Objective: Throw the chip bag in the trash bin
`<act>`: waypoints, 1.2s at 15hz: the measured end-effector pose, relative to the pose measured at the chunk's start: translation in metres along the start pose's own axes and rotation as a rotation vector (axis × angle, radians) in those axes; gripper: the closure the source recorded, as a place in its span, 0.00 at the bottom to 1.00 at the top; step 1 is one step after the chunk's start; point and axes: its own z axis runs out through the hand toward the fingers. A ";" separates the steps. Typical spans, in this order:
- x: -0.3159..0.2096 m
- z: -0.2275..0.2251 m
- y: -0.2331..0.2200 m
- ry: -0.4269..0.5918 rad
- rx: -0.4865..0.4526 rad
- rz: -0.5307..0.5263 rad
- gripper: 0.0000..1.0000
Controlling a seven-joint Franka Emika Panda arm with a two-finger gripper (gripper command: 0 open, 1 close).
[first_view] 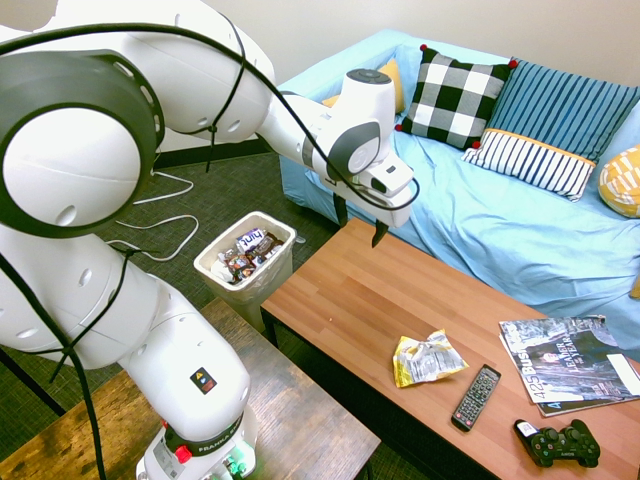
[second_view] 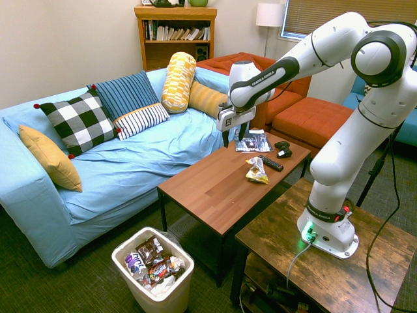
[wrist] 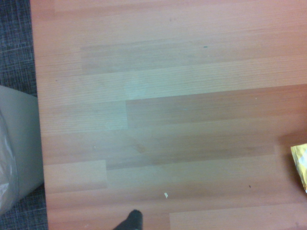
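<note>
A crumpled yellow and silver chip bag (first_view: 425,357) (second_view: 256,171) lies on the wooden coffee table (first_view: 350,300), toward its remote end. Only the bag's corner (wrist: 300,163) shows in the wrist view. My gripper (first_view: 360,225) (second_view: 233,138) hangs open and empty above the table's other half, well apart from the bag and on the sofa side. The off-white trash bin (first_view: 205,262) (second_view: 124,249) stands on the carpet off the table's short end, lined with plastic and holding several wrappers. Its wall (wrist: 19,124) shows at the wrist picture's edge.
A black remote (first_view: 476,397), a black game controller (first_view: 560,445) and a magazine (first_view: 570,375) lie beyond the chip bag. A blue sofa (first_view: 500,230) with several pillows runs along the table's far side.
</note>
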 end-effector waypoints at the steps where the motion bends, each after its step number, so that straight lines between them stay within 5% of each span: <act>1: 0.000 0.000 0.000 -0.002 -0.002 0.000 0.00; 9: 0.067 0.036 0.023 0.036 -0.070 0.275 0.00; 18: 0.144 0.154 0.106 -0.001 -0.216 0.484 0.00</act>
